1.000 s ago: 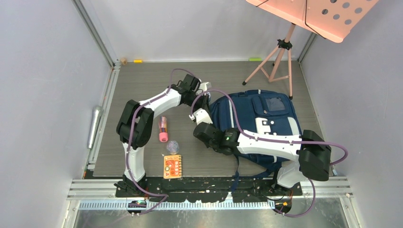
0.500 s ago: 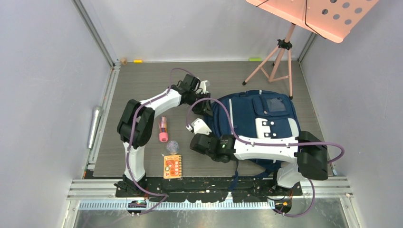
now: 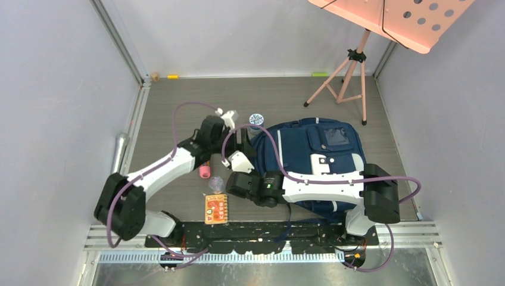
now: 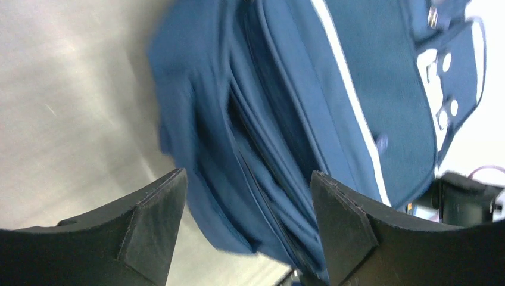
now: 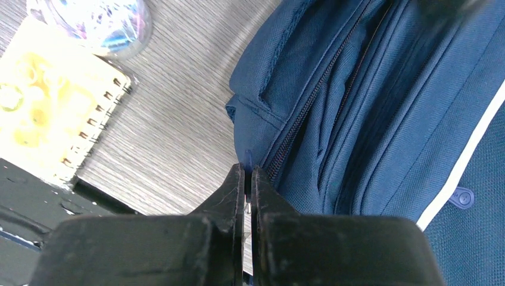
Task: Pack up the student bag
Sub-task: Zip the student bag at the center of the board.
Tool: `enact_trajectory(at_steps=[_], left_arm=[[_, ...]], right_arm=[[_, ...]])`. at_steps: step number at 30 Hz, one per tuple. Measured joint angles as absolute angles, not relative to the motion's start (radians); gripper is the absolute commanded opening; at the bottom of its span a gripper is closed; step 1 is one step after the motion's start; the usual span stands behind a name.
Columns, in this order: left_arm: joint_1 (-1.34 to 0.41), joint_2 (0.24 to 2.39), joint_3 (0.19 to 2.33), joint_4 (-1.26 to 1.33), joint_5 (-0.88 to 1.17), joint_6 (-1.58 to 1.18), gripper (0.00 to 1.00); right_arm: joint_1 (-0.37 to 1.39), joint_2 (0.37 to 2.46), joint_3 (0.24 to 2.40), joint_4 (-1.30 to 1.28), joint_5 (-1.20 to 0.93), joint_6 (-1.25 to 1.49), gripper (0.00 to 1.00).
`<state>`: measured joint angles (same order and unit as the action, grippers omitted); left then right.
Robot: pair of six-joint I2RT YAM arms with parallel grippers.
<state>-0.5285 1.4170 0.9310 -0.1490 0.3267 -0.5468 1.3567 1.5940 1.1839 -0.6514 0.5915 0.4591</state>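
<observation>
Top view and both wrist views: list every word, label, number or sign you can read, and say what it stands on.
No text can be read in any view.
Print on the notebook cover: too small from above, blurred in the right wrist view.
Markings on the round disc by the bag: too small.
White patches on the bag: only dots, no letters visible.

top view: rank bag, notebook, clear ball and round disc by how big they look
1. bag
2. notebook
3. clear ball and round disc: they look alike, so no ranking between them
</observation>
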Motion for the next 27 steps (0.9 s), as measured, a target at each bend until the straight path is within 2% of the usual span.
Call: enact_trajectory(at_steps=[8,16,18,19,24,27], left_arm=[[-0.652,1.179,0.655,-0.145,0.269,-0.719,0.8],[-0.677,1.147,0.612,-0.136,0.217,-0.805,0.8],[-0.682,1.167,0.611,-0.129,0.217,-0.812,0.77],[-0.685,1.177,0.611,-0.125,0.218,-0.815,0.73],[-0.71,1.234,0.609,-0.07,0.228,-0.846,0.22],[-0.711,1.254,0.612,-0.044,0.243,-0.854,0.05]], right_arm=[[1.358,1.635,1.221,-0.634,0.593,0.458,0.0],[1.366,1.645,1.232,-0.638,0.593,0.455,0.0],[1.366,1.645,1.232,-0.639,0.593,0.456,0.0],[1.365,1.645,1.232,-0.639,0.593,0.457,0.0],[1.365,1.645,1.232,-0.638,0.593,0.456,0.0],[1.361,1.645,1.232,-0.638,0.593,0.456,0.0]])
